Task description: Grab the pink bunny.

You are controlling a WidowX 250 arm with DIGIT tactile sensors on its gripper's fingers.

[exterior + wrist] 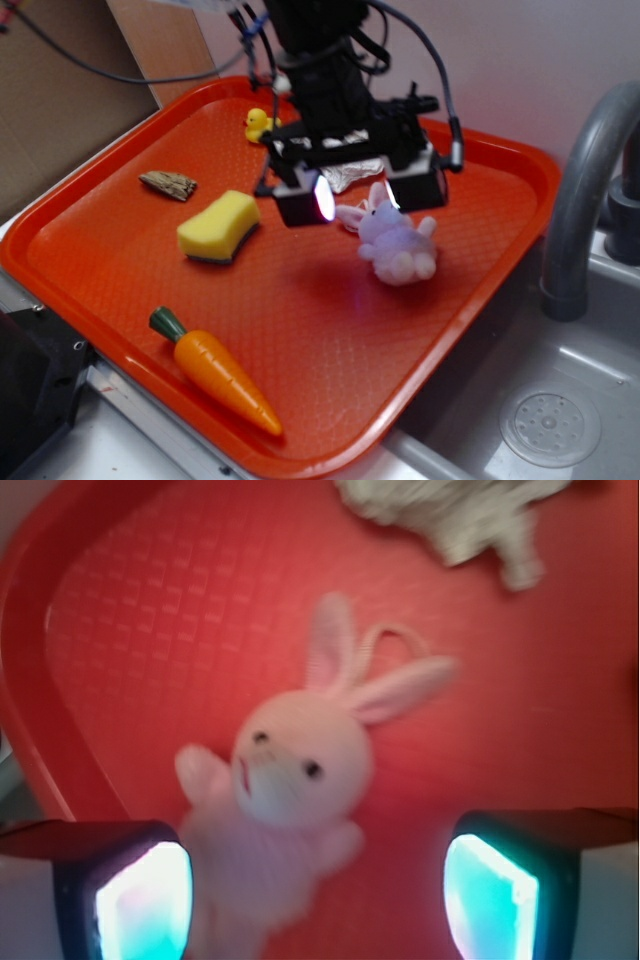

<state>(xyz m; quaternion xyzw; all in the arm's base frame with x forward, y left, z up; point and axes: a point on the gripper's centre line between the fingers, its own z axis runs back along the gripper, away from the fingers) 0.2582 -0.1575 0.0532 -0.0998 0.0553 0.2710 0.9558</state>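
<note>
The pink bunny (393,245) lies on the orange tray (120,250), right of the middle, ears pointing to the back. In the wrist view the pink bunny (290,790) lies face up, its body next to the left pad (145,905) with a wide gap to the right pad (490,895). My gripper (358,198) is open and hovers just above the bunny's body, jaws standing on either side. A white wad of paper (352,173) lies behind the gripper; it also shows in the wrist view (450,515).
A yellow sponge (218,227), a toy carrot (215,373), a brown bark-like piece (168,184) and a yellow duck (259,124) lie on the tray. A grey faucet (590,190) and sink (545,420) are at the right.
</note>
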